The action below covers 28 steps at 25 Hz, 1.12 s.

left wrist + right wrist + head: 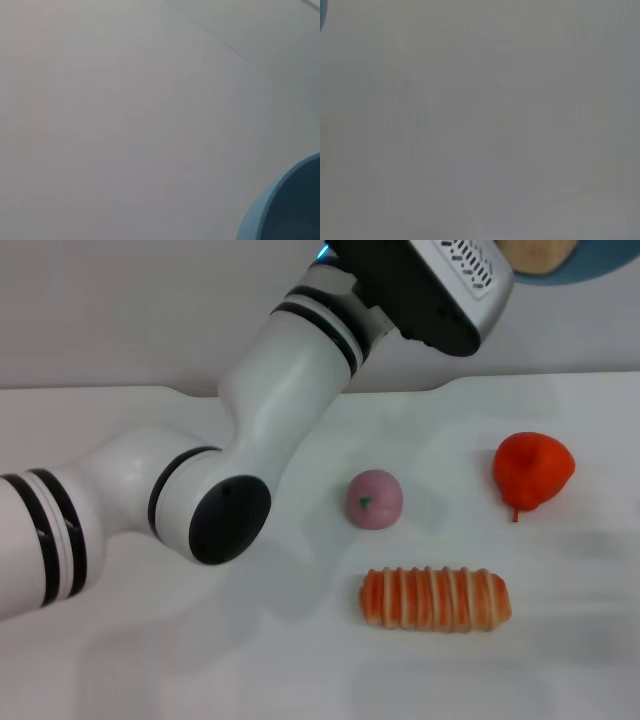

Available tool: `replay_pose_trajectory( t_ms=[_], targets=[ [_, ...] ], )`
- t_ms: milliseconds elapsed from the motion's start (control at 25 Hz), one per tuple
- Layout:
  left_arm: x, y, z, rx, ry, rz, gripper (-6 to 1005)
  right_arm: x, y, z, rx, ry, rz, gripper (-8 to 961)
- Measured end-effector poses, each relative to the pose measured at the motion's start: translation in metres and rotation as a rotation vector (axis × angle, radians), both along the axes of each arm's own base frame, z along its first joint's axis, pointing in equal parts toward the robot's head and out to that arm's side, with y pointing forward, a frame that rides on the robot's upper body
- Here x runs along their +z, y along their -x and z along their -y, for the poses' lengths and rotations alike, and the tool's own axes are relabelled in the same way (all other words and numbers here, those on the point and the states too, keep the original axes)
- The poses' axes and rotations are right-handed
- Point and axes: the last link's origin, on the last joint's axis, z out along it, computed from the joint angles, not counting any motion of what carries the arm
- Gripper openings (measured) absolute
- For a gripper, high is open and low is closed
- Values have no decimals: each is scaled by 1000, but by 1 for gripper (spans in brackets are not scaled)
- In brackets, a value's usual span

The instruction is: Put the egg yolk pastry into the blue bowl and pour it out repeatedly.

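Left arm has the blue bowl lifted high over the table, egg yolk pastry showing inside, probably mid-pour; the tool is shut on its thin rim.

The big white left arm reaches across the left and middle of the table and blocks that way. On the right side sit a pink ball, a red fruit and a striped bread, with open gaps between them. The front left of the table is bare.
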Motion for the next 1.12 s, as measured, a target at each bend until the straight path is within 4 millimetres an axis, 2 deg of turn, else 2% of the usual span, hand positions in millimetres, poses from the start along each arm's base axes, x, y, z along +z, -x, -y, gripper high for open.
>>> replay_pose_trajectory(
  t_ms=[680, 920, 1120],
  targets=[
    [-5, 19, 36, -122, -61, 43, -1, 0, 1, -3, 0, 3, 2, 501],
    [-4, 21, 42, -145, -72, 55, 0, 0, 2, -4, 4, 3, 1, 499],
    [0, 20, 34, -114, -35, 103, 0, 0, 2, -4, 5, 2, 1, 499]
  ],
)
